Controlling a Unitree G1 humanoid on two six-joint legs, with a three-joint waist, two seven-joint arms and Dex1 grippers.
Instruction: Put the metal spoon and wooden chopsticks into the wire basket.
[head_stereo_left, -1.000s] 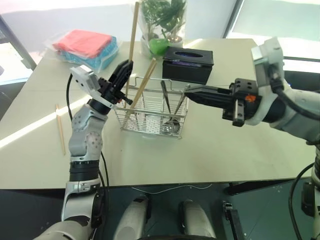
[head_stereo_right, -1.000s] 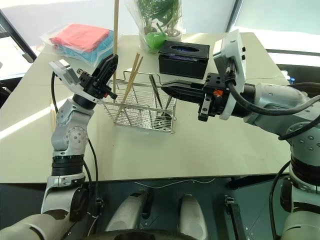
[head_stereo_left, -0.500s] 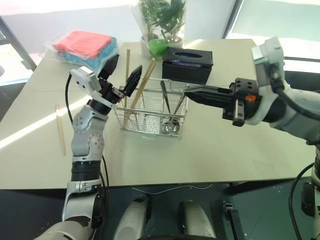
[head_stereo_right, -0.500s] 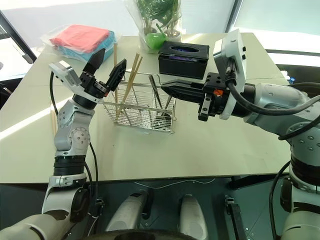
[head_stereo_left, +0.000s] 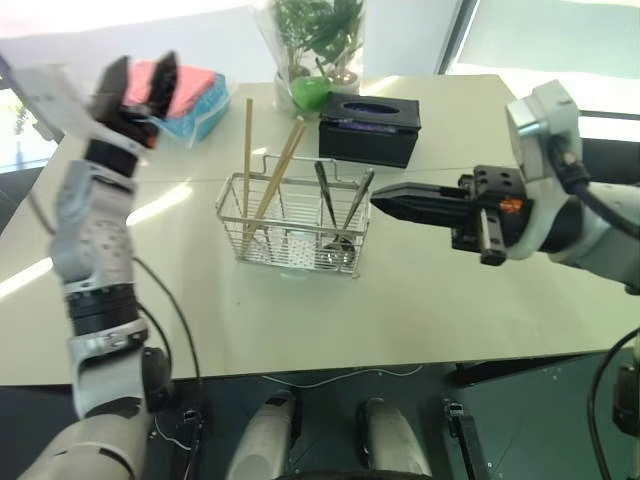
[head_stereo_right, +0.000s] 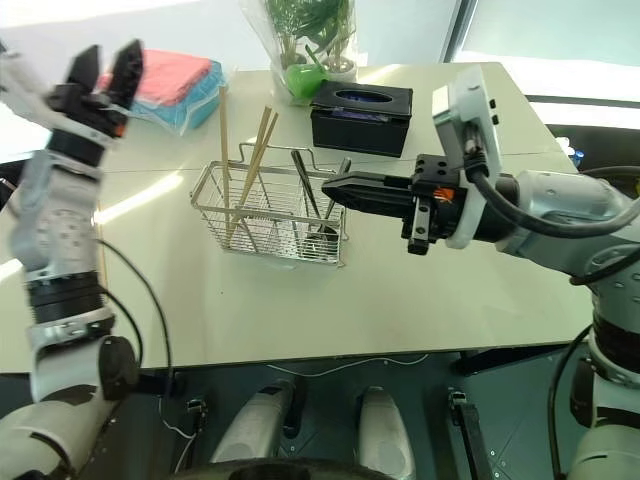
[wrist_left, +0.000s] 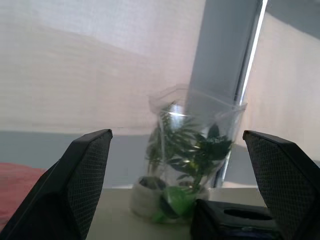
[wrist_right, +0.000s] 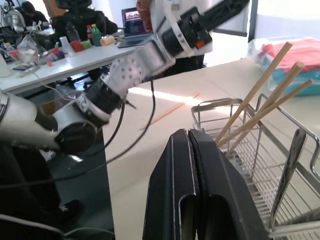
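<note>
The wire basket (head_stereo_left: 232, 212) stands mid-table. Three wooden chopsticks rest in its left end: one upright (head_stereo_left: 247, 150) and two leaning (head_stereo_left: 284, 165). Another chopstick (wrist_right: 168, 111) lies flat on the table, away from the basket. Two slim metal handles lean in the basket's right end; I take the one with its bowl down for the metal spoon (head_stereo_left: 354, 208). My left gripper (head_stereo_left: 140, 78) is open and empty, raised high at the far left, well away from the basket. My right gripper (head_stereo_left: 378, 200) is shut and empty, pointing level at the basket's right end.
A black tissue box (head_stereo_left: 369, 127) and a bagged green plant (head_stereo_left: 315, 45) stand behind the basket. A red and blue package (head_stereo_left: 195, 95) lies at the back left. In the right wrist view, desks with clutter and a person sit beyond the table.
My left gripper opened and let go of the chopstick, which now stands upright in the basket. The left arm then swung up and to the left. The right gripper has stayed put.
</note>
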